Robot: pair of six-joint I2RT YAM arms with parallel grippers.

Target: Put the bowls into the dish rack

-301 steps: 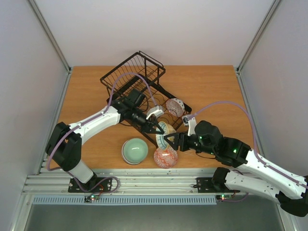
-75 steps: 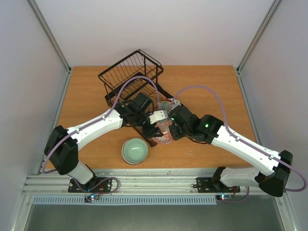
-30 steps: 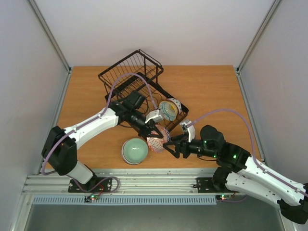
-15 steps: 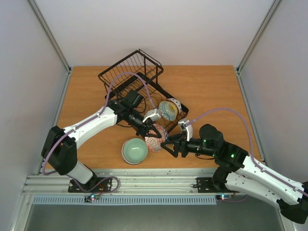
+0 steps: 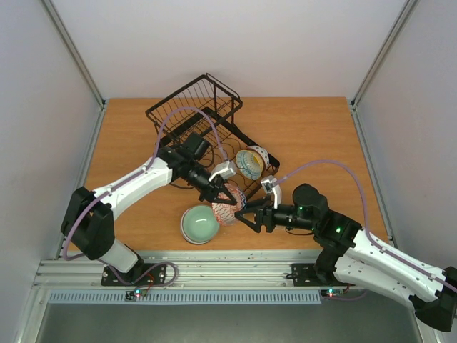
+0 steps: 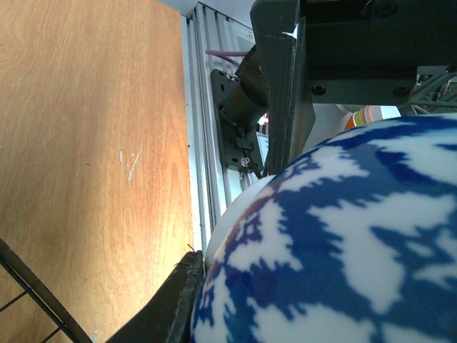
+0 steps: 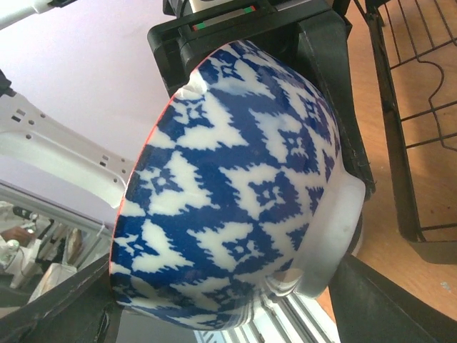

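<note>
surface: wooden table (image 5: 314, 128) | resting on it: 1 black dish rack (image 5: 193, 107), 1 mint bowl (image 5: 200, 223)

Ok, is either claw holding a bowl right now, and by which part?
The left claw pinches the patterned bowl at its rim, one finger down the outside wall. The right claw stands open at its foot end, holding nothing.

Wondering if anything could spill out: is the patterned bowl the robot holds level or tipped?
Tipped. From above, the patterned bowl shows as a broad oval, its rim pinched in the left hand.
</note>
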